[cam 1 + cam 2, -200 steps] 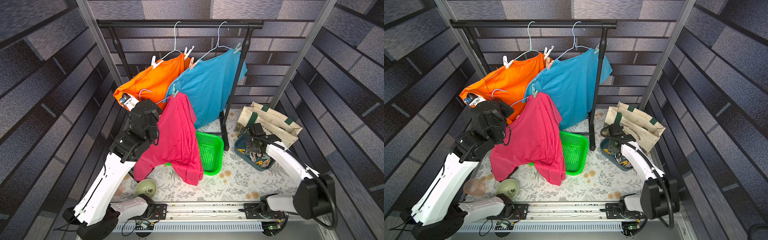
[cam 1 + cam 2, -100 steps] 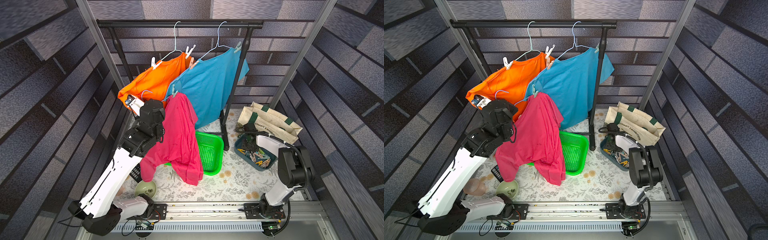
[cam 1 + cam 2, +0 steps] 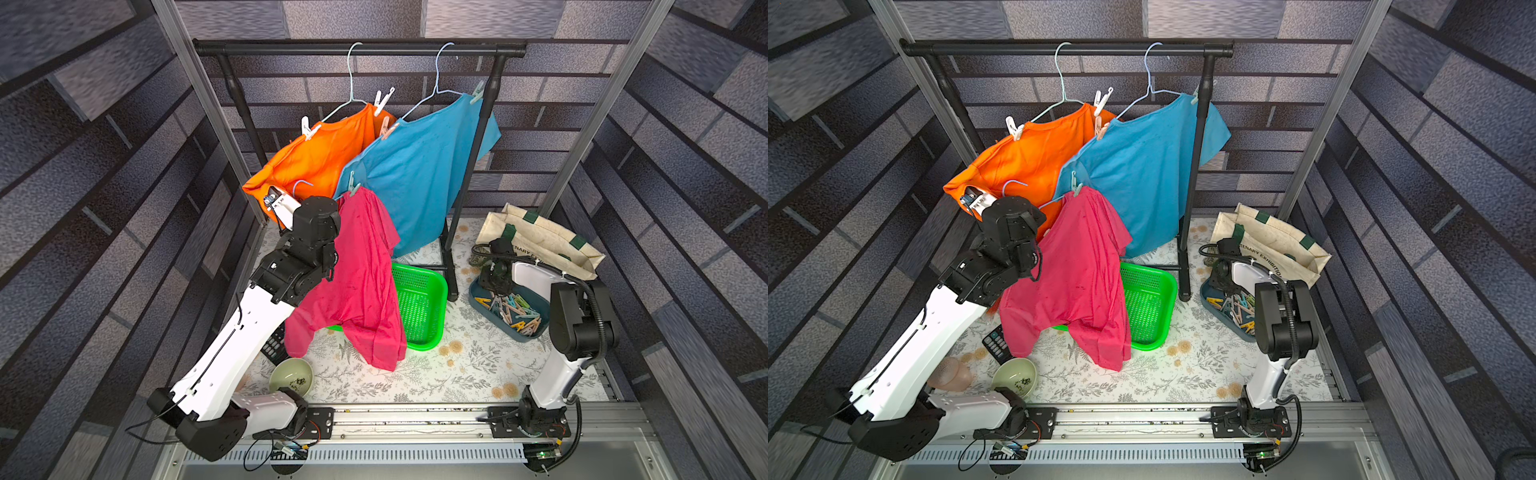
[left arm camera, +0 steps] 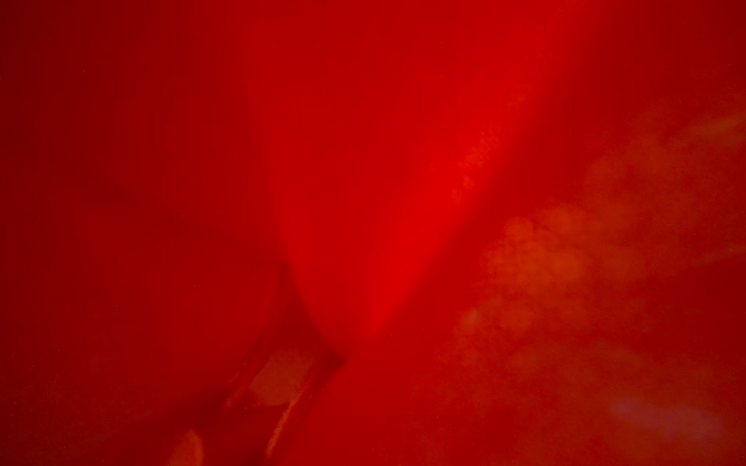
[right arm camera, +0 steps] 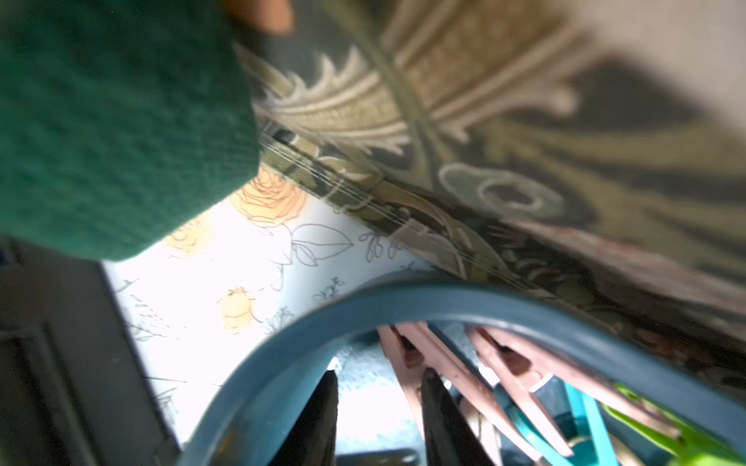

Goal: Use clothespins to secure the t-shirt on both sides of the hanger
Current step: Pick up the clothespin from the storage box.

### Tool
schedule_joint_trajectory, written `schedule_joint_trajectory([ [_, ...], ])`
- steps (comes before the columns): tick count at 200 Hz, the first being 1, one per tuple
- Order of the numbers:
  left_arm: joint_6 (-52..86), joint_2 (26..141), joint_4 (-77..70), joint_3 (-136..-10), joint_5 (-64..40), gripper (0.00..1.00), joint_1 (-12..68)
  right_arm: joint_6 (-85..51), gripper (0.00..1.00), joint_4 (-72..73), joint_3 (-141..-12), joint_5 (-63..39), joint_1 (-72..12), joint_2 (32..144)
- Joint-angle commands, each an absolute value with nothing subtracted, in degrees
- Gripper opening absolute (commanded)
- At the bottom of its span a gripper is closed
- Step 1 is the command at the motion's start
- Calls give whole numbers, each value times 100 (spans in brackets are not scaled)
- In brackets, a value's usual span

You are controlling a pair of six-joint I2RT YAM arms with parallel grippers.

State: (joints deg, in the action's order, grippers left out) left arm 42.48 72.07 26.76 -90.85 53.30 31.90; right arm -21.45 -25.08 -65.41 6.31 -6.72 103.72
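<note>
The right claw (image 5: 379, 389) stands spread and empty inside the blue tray (image 5: 282, 335), the clothespins (image 5: 411, 339) just beside its tips. The left claw, pressed together, is buried under the pink t-shirt (image 3: 361, 282).

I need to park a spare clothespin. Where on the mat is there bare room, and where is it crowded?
Free: the mat strip between the green basket and the clothespin tray, and the wide patch before them, from the bowl along the rail to the right arm's base. Crowded: bowl and remote by the pink t-shirt; tray beside the tote bag.
</note>
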Motion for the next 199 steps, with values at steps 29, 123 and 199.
schedule_joint_trajectory([
  [29,4293,7250,2501,-9298,5282,0,3210,-2475,26,-2565,-6410,569,-645,10335],
  [123,4349,7287,2592,-9308,5204,0,3239,-2364,32,-2472,-6052,541,-492,10184],
  [199,4303,7247,2521,-9244,5133,0,3230,-2451,13,-2369,-6326,261,-432,10476],
])
